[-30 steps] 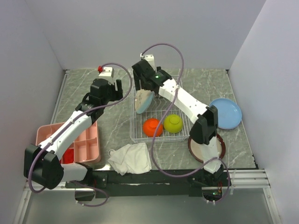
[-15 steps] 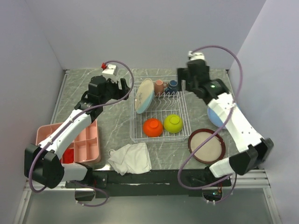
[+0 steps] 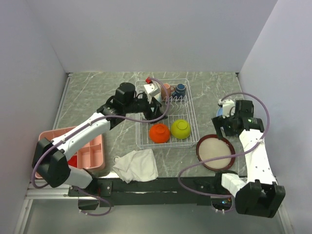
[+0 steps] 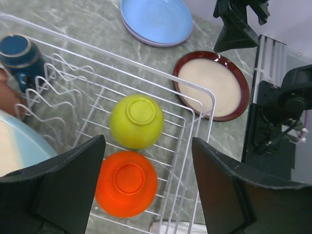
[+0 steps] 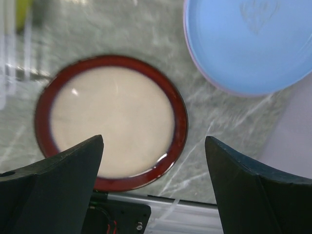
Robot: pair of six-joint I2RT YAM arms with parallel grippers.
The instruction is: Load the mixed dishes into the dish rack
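Observation:
The dish rack (image 3: pixel 195 122), a white wire basket, holds an orange bowl (image 3: pixel 159 132) and a lime-green bowl (image 3: pixel 181 128), both upside down. A pink mug (image 3: pixel 166 89) and a dark-blue mug (image 3: pixel 181 89) sit at its far end. A cream-and-blue plate (image 4: pixel 19 146) stands on edge inside it. My left gripper (image 3: pixel 157 102) hovers open and empty above the rack, over the bowls (image 4: pixel 148 146). Over at the right, my right gripper (image 5: pixel 153 141) hangs open and empty above a cream plate with a dark-red rim (image 5: pixel 112 122). Beside that lies a light-blue plate (image 5: pixel 248 44) on a lavender one (image 4: pixel 146 43).
A white cloth (image 3: pixel 136 165) lies crumpled at the near edge in front of the rack. A pink divided tray (image 3: pixel 92 153) with something red in it sits at the near left. Walls close in the table on the left, back and right.
My right arm has left the rack, where it stood the cream-and-blue plate, and swung back to the right over the plates. My left arm has moved right, over the rack.

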